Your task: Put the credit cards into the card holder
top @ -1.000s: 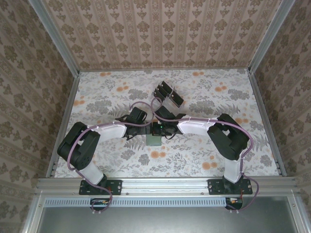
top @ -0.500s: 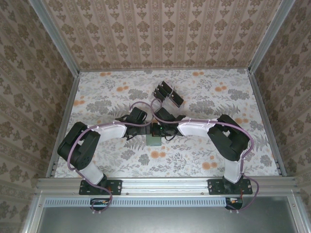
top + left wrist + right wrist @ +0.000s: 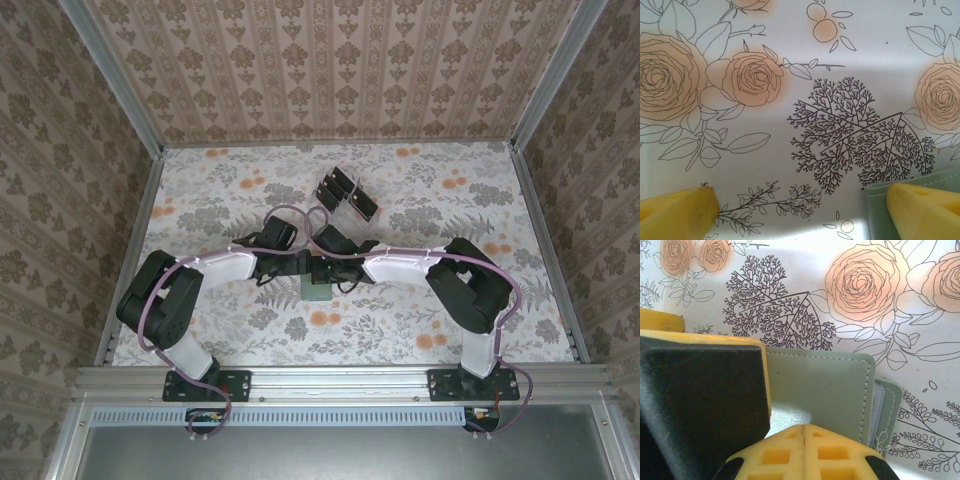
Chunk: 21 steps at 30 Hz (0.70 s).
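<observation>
The grey-green card holder lies flat at the table's middle, where both grippers meet. My right gripper is shut with nothing between its fingers, and its tips rest on the card holder's cover. Pale inner leaves show at the holder's right edge. My left gripper is open wide, low over the table. Its right finger sits over a corner of the card holder. The same finger stands at the left of the right wrist view. The dark credit cards stand in a clear rack further back.
The table has a floral cloth, and patterned walls close its left, far and right sides. Purple cables loop over both forearms near the middle. An aluminium rail runs along the near edge.
Both grippers have stayed in place over the card holder. Neither gripper has changed its opening.
</observation>
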### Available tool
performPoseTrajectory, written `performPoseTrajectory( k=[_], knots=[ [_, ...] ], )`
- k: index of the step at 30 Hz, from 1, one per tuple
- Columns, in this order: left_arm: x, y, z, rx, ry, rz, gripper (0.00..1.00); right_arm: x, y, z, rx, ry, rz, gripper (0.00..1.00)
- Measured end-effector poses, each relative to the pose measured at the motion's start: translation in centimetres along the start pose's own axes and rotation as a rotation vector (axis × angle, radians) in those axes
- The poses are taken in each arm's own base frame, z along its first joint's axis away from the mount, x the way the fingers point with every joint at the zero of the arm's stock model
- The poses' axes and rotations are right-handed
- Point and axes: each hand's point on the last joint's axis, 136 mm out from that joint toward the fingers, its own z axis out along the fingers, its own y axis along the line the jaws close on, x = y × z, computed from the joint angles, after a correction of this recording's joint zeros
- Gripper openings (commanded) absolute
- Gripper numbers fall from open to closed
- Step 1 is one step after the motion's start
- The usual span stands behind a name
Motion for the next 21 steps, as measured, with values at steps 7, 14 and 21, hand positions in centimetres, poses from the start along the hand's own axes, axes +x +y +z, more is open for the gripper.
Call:
performPoseTrajectory(
  k=[7, 14, 21],
  knots=[
    [0.19, 0.09, 0.26, 0.001, 0.009, -0.002, 1.00, 0.05, -0.04, 0.03, 0.023, -0.012, -0.027, 0.00],
    [0.30, 0.17, 0.42, -0.001, 0.012, 0.002, 1.00, 0.19, -0.15, 0.10, 0.063, -0.024, -0.059, 0.00],
    [0.37, 0.26, 0.56, -0.004, 0.015, 0.008, 1.00, 0.34, -0.28, 0.23, 0.096, -0.044, -0.077, 0.00]
  ],
)
